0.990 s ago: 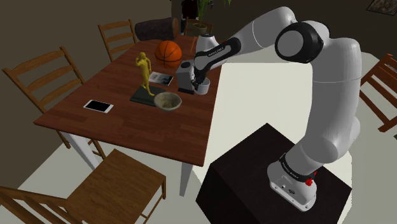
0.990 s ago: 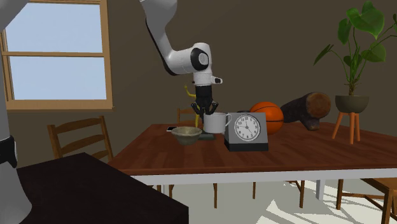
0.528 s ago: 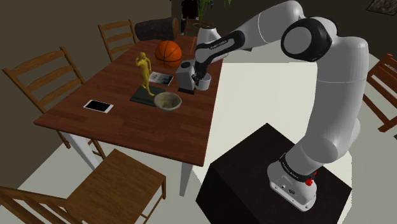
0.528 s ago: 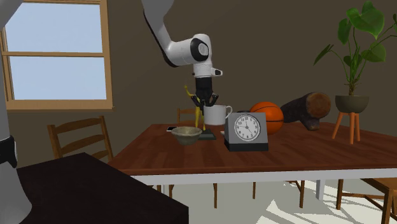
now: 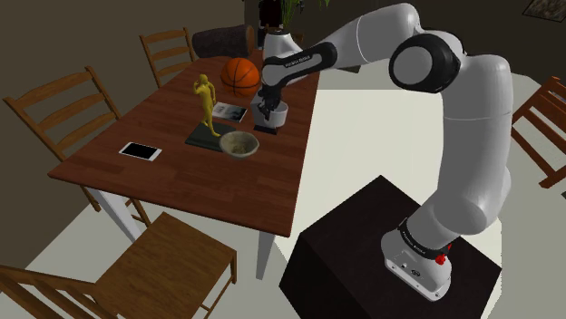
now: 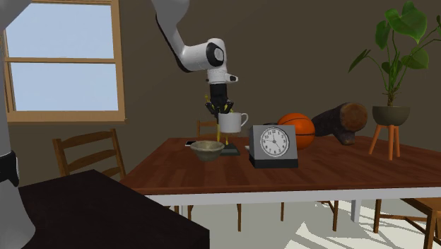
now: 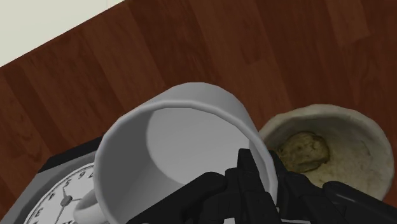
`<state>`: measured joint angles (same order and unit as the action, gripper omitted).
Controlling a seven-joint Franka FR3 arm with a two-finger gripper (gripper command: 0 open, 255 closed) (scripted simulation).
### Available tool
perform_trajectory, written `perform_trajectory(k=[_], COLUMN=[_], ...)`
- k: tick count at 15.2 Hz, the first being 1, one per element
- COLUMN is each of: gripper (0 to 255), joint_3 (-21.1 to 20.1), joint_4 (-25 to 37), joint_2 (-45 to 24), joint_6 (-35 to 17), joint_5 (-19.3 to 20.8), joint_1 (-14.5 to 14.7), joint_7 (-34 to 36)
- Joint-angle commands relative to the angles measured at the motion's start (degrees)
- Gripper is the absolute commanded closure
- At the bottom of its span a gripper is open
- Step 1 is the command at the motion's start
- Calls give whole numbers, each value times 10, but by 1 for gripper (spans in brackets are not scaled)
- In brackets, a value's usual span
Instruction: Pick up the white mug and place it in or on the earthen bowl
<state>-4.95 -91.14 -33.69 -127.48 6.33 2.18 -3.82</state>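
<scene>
The white mug (image 6: 231, 122) hangs in the air above the table, lifted clear of the wood. My gripper (image 6: 220, 108) is shut on its rim from above. In the wrist view the black fingers (image 7: 224, 191) clasp the mug (image 7: 184, 133) wall, one inside and one outside. The earthen bowl (image 7: 331, 149) sits on the table just beside and below the mug, with a brownish lump in it. In the shoulder view the mug (image 5: 278, 116) and gripper (image 5: 268, 108) hover a little beyond the bowl (image 5: 239, 144). The bowl (image 6: 207, 148) lies toward the second exterior view's left of the mug.
A grey desk clock (image 6: 273, 146) stands close by the mug. A yellow figurine (image 5: 207, 103) on a dark base, a basketball (image 5: 240, 72) and a phone (image 5: 141, 151) share the wooden table (image 5: 181, 177). Chairs (image 5: 54, 109) ring it. A log (image 6: 341, 120) and plant (image 6: 394, 64) stand behind.
The mug has risen off the table in my gripper's hold and moved away from the clock toward the bowl, leftward in the second exterior view.
</scene>
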Motion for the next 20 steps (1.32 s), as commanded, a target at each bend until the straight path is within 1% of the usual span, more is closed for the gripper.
perform_trajectory(k=[1,4,7,9,12,20], gripper=[255,255,255,255,255,255], joint_3=[-3,-6,-8,-9,-9,-7], joint_4=[30,96,176,241,363,342], joint_2=[-16,-53,-98,-135,-202,-226], joint_6=[15,45,82,111,166,122], joint_5=[4,8,13,15,18,20], joint_1=[19,47,75,95,123,123], joint_7=[22,50,75,90,107,110])
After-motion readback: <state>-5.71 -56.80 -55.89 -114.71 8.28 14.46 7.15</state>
